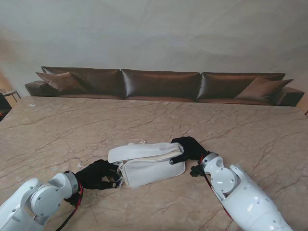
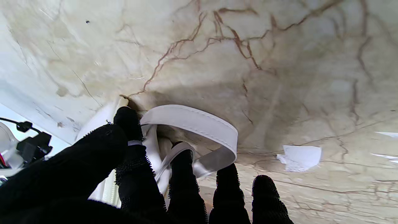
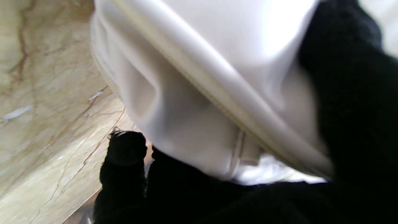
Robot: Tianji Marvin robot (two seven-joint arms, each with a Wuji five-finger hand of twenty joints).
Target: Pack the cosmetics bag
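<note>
Left robot hand [image 1: 98,175] pinches the white cosmetics bag [image 1: 149,164] strap at eight o'clock; right robot hand [image 1: 189,148] clamps its three o'clock end: pull evenly, keeping the mouth taut.

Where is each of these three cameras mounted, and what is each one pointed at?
Stand view: above the shoulders, looking down at the marble table; both arms, left hand and right hand at the white bag.
Left wrist: along black fingers at the bag's strap.
Right wrist: along its fingers, close on the bag.
All share the bag.
</note>
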